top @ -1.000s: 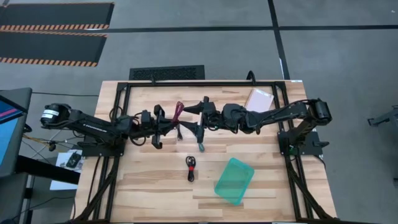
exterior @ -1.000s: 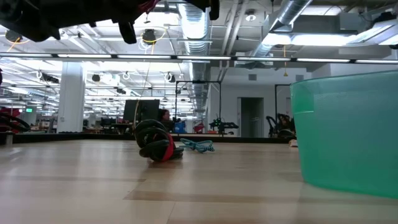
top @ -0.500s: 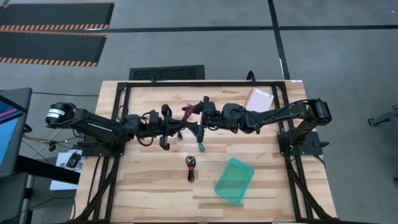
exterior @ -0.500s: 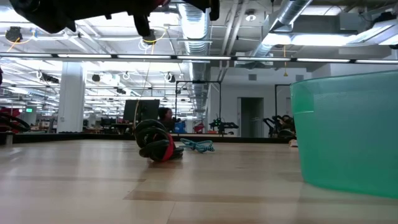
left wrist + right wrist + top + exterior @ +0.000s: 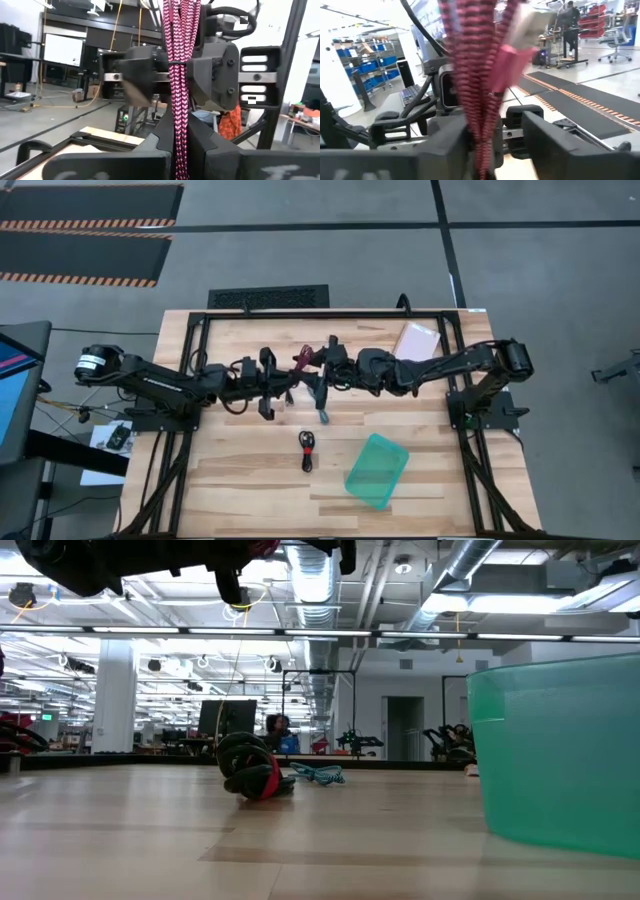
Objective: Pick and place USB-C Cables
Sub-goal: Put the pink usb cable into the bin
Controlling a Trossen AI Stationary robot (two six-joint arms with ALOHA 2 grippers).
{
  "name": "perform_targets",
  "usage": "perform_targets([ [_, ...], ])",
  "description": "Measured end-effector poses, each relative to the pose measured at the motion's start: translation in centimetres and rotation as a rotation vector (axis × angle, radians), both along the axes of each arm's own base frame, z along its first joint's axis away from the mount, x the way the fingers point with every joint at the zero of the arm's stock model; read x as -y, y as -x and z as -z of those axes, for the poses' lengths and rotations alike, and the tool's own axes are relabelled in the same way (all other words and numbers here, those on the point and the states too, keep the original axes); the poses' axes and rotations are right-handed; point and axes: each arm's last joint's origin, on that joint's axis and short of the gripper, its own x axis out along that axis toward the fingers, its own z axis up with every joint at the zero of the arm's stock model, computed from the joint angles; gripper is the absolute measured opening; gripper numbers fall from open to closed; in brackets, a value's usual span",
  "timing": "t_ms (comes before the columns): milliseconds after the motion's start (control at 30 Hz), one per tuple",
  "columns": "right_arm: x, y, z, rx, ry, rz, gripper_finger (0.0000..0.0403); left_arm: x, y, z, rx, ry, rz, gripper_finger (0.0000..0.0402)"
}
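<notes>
The maroon-pink cable bundle (image 5: 303,359) is lifted above the table's middle, between both grippers. My left gripper (image 5: 288,381) reaches in from the left and is shut on it (image 5: 180,100). My right gripper (image 5: 318,372) reaches in from the right and is closing on it too (image 5: 479,90). The teal-blue cable (image 5: 323,417) (image 5: 318,775) lies on the table just near of them. The black cable with a red band (image 5: 307,451) (image 5: 250,774) lies nearer still. No gripper touches either of those two. My left gripper pinches the maroon cable's bundled strands (image 5: 179,150) between its two fingers, coming level from the table's left. The bundle stands roughly upright, rises above the fingers and is lifted clear of the table. My right gripper has the same bundle (image 5: 481,142) between its two fingers, coming level from the table's right. The cable's pink connector end (image 5: 516,42) sticks up above them.
The translucent green tray (image 5: 377,471) (image 5: 560,755) sits on the table's near right part. The pale pink packet (image 5: 416,338) lies at the far right. A black frame (image 5: 330,313) borders the table. Bare wood shows around the black cable.
My left gripper has moved toward the table's right, closer to my right gripper, carrying the maroon cable with it. Most of this shift came in the first half second. The other cables and the tray have stayed put.
</notes>
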Motion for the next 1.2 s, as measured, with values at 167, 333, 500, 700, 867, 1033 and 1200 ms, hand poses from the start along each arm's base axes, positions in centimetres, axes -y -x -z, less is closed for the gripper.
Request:
perform_targets([
  [167,-0.1,0.0,0.0,-0.001,0.002,-0.005,0.0034,0.0,0.0,0.1,-0.012,0.0,-0.005,0.0002],
  [333,0.0,0.0,0.1,-0.011,-0.006,-0.006,0.0026,0.0,-0.1,0.3,-0.033,0.022,0.002,0.0002],
  [500,0.0,0.0,0.4,-0.034,-0.007,-0.005,0.0024,0.0,-0.2,0.7,-0.072,0.048,-0.005,0.0014],
  [700,0.1,0.2,0.2,-0.041,-0.017,0.003,0.0024,0.0,-0.3,1.4,-0.138,0.055,0.003,0.0066],
  [867,0.1,0.9,-0.2,-0.082,-0.028,0.013,0.0023,0.1,-0.4,1.7,-0.173,0.07,0.034,0.013],
  [1033,0.4,2.3,-1.3,-0.14,0.006,0.077,0.0023,0.3,-0.4,2.4,-0.239,0.11,0.114,0.0172],
  [1200,0.6,5.9,-3.3,-0.26,0.036,0.16,0.0023,0.6,-0.4,3.3,-0.341,0.178,0.202,0.0182],
])
